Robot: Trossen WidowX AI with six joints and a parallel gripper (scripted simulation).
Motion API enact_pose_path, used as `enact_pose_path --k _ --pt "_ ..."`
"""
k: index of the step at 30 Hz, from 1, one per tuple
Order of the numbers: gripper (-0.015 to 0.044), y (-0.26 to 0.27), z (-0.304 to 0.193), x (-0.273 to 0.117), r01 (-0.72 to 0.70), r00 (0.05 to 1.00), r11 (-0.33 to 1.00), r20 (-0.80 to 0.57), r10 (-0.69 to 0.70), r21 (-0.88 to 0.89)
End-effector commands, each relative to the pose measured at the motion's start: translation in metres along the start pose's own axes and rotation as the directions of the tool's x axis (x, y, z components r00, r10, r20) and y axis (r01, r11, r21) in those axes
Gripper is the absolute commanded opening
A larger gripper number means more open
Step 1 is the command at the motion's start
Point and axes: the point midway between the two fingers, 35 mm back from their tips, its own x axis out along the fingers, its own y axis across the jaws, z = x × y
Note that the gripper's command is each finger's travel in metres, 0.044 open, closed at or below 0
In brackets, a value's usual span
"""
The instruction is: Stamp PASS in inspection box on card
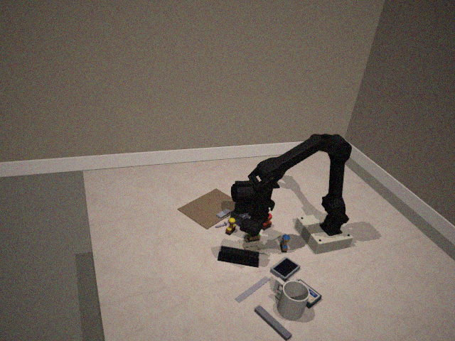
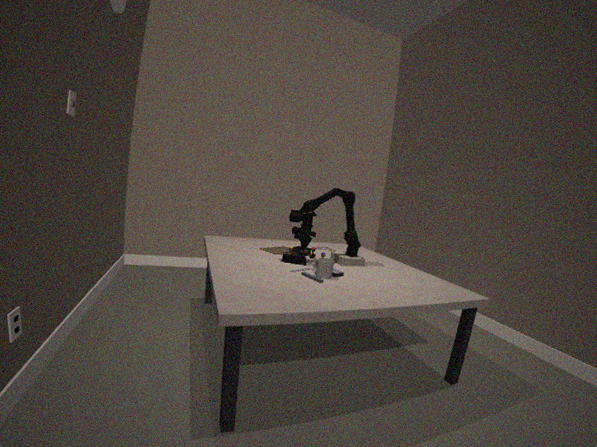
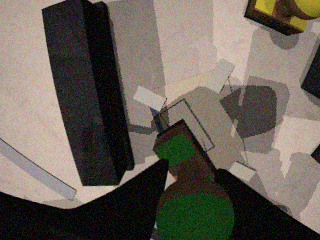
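My gripper [image 3: 193, 166] [image 1: 252, 232] is shut on a green-topped wooden stamp [image 3: 195, 215] [image 1: 252, 238]. The stamp is upright over the near end of the card [image 3: 216, 112]; any gap beneath it cannot be judged. The inspection box [image 3: 199, 122] is a thin dark outline just ahead of the stamp's base in the wrist view; no print shows in its visible part. The stamp hides some of the card. The open ink pad [image 1: 285, 268] is a dark square in a grey case, in front of the blue-topped stamp [image 1: 284, 244]. The word on the held stamp is not readable.
A long black block [image 1: 238, 256] [image 3: 72, 90] stands beside the card. A yellow stamp [image 1: 230, 226] [image 3: 280, 15] and a red stamp [image 1: 267, 221] stand behind. A mug [image 1: 293, 300] [image 2: 323, 268], the pad's lid [image 1: 313, 294], a flat strip [image 1: 252, 289] and a grey bar [image 1: 272, 322] are in front.
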Motion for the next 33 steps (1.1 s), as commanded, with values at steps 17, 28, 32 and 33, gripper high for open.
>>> enact_pose_path --k 17,28,32,33 --pt "0.0 0.0 0.0 0.015 0.004 1.0 1.0 0.002 -0.004 0.004" --pt "0.0 -0.001 0.0 0.022 0.004 1.0 1.0 0.003 -0.004 0.004" --pt "0.0 -0.001 -0.001 0.025 0.004 1.0 1.0 0.003 -0.004 0.004" --pt "0.0 -0.001 -0.001 0.025 0.004 1.0 1.0 0.003 -0.004 0.004"
